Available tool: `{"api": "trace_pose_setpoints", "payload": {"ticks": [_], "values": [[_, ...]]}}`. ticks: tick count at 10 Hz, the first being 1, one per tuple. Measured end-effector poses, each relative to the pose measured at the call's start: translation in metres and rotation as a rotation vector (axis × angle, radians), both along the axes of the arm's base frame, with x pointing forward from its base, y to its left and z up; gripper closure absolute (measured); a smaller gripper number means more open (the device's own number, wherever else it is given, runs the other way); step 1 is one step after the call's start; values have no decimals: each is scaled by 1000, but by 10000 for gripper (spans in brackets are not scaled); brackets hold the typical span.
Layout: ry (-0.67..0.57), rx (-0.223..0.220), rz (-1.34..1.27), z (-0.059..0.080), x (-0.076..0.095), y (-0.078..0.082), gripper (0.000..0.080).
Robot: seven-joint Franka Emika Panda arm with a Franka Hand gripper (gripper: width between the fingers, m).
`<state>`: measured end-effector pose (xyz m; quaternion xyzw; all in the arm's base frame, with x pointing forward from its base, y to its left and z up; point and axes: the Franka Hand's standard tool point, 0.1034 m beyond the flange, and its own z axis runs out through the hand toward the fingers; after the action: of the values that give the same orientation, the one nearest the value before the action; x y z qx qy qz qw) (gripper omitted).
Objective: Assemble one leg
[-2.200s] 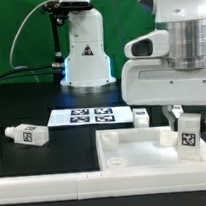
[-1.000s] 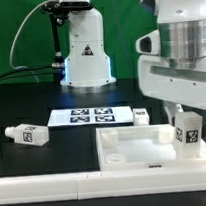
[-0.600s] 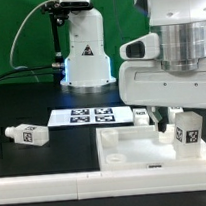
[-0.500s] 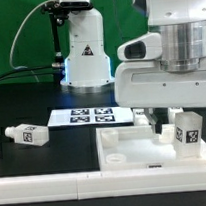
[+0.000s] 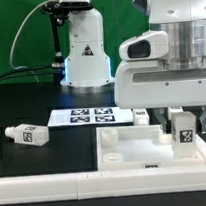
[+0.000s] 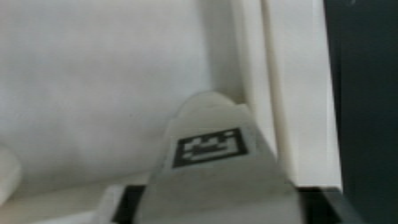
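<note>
My gripper (image 5: 183,123) is closing around a leg (image 5: 184,131), a stubby white post with a black-and-white tag. The leg stands upright at the right-hand corner of the large white panel (image 5: 130,149), low against it. In the wrist view the leg (image 6: 214,150) runs out from between my two dark fingers (image 6: 128,205) over the panel's floor (image 6: 89,90), close to its raised rim (image 6: 281,70). Whether the leg's end touches the panel is hidden.
Another leg (image 5: 26,135) lies on the black table at the exterior view's left, and one more (image 5: 140,116) lies beside the marker board (image 5: 90,116). The robot base (image 5: 84,52) stands behind. A white rail (image 5: 57,180) runs along the front.
My hand has turned about its upright axis. The leg has stayed at the panel's right corner, shifting only slightly.
</note>
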<state>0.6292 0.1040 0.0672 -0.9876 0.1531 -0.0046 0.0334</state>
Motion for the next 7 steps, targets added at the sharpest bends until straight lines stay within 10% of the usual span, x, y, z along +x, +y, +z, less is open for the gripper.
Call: {"api": "trace_pose_setpoints", "payload": {"ticks": [7], "values": [[30,-6,-667,0,-1,10,517]]}}
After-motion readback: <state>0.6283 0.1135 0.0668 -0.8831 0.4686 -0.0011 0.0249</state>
